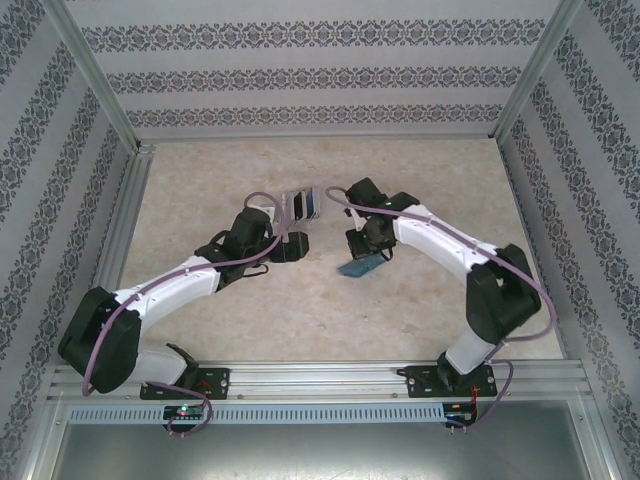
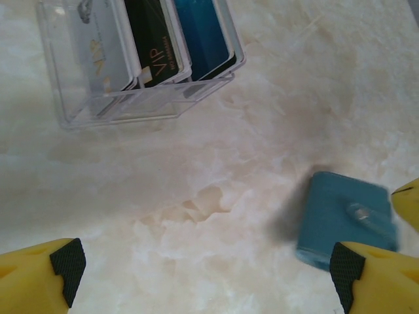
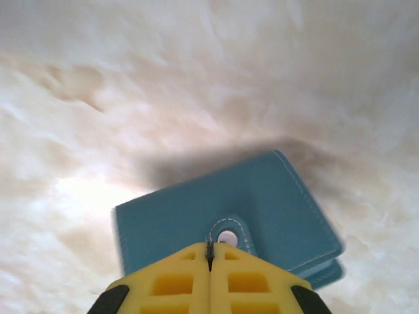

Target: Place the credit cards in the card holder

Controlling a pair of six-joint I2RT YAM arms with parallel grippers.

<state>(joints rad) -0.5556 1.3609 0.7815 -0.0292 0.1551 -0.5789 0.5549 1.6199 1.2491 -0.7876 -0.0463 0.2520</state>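
Wallet (image 3: 262, 196): folded shut and held up off the table (image 2: 196, 170) by the right gripper. In the overhead view you find it at about 5 o'clock from the clear stand (image 2: 118, 108), near it but apart.
Cards (image 2: 154, 39): a pale, a black and a blue one stand upright in the slots of the stand. None is in the wallet.
Right gripper (image 3: 211, 252): fingers pressed together, with their tips at the snap tab (image 3: 228, 234) on the wallet's 6 o'clock side. You cannot tell whether they pinch the tab.
Left gripper (image 2: 206, 265): fingers wide apart, holding nothing. From its own camera the stand is at 11 o'clock and the wallet at 3 o'clock.
Done: the wallet is lifted, nothing more, as far as the pictures show.
Left to do: you most likely have to unsnap and open the wallet, draw each card from the stand, and slide it into a pocket.
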